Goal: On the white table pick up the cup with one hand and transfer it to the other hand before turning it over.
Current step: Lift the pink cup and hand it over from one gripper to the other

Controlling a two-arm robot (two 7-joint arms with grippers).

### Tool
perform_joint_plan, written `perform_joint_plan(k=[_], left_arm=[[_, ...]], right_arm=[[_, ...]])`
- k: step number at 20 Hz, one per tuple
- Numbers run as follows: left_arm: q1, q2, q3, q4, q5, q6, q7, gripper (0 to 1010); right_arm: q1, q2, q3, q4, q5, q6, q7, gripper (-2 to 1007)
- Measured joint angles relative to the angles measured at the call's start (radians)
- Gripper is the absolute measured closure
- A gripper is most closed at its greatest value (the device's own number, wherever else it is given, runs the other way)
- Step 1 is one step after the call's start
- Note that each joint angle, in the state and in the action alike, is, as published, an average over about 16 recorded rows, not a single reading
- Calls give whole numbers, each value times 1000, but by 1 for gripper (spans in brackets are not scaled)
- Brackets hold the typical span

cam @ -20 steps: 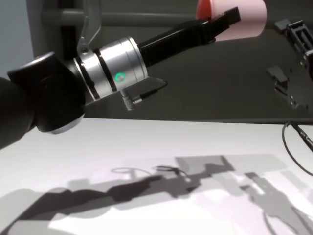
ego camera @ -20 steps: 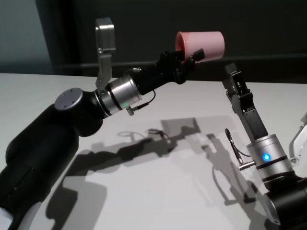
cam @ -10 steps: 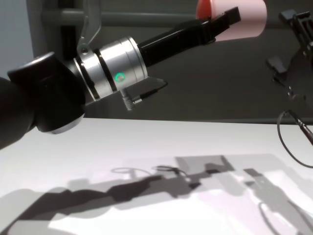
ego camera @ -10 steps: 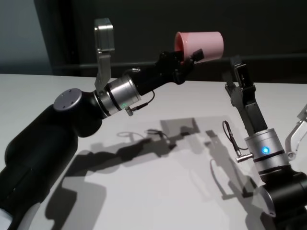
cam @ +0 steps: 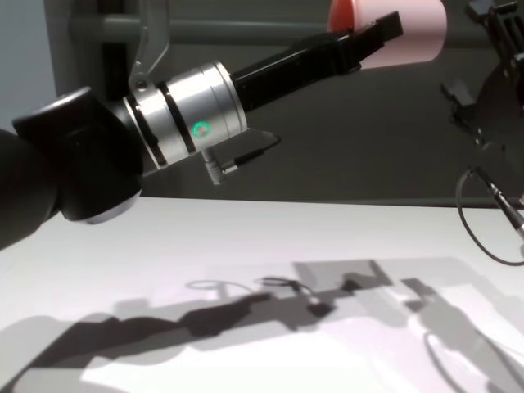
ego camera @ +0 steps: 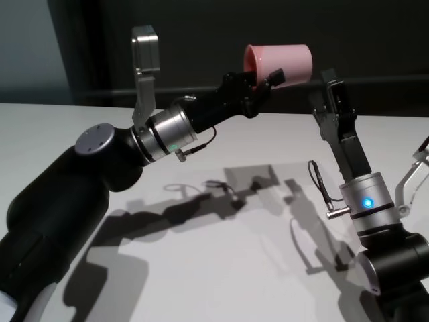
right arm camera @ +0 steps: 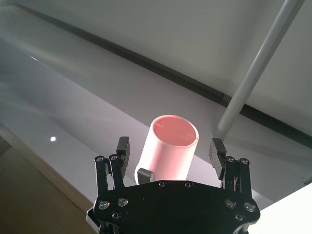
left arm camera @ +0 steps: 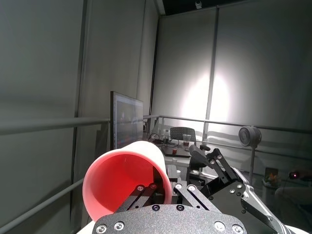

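Gripping the plain pink tapered plastic cup (ego camera: 285, 62) by its rim in the clamped left gripper (ego camera: 266, 82), holding it sideways high above the smooth white table (ego camera: 221, 221). Standing wide open just beside the cup's flat base: right gripper (right arm camera: 171, 149), fingers (right arm camera: 122, 150) flanking, touching nothing.

Dark monitor (left arm camera: 126, 119) upright, far back; round fan (left arm camera: 249, 136) beside distant cluttered desk (left arm camera: 178, 148).

white table (ego camera: 221, 268), smooth plain top, dark arm shadows across it, nothing resting on its surface
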State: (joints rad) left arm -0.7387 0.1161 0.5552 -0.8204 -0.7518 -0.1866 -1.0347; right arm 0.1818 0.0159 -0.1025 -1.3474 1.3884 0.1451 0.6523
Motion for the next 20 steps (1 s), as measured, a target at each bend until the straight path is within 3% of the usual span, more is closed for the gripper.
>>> perform_joint_plan(k=[10, 20], left_arm=[[0, 0, 0, 0, 0, 0, 0, 958], [0, 0, 0, 0, 0, 0, 0, 958]], right_arm=[[42, 7, -21, 39, 25, -7, 21, 5], [100, 15, -40, 114, 51, -12, 56, 5]])
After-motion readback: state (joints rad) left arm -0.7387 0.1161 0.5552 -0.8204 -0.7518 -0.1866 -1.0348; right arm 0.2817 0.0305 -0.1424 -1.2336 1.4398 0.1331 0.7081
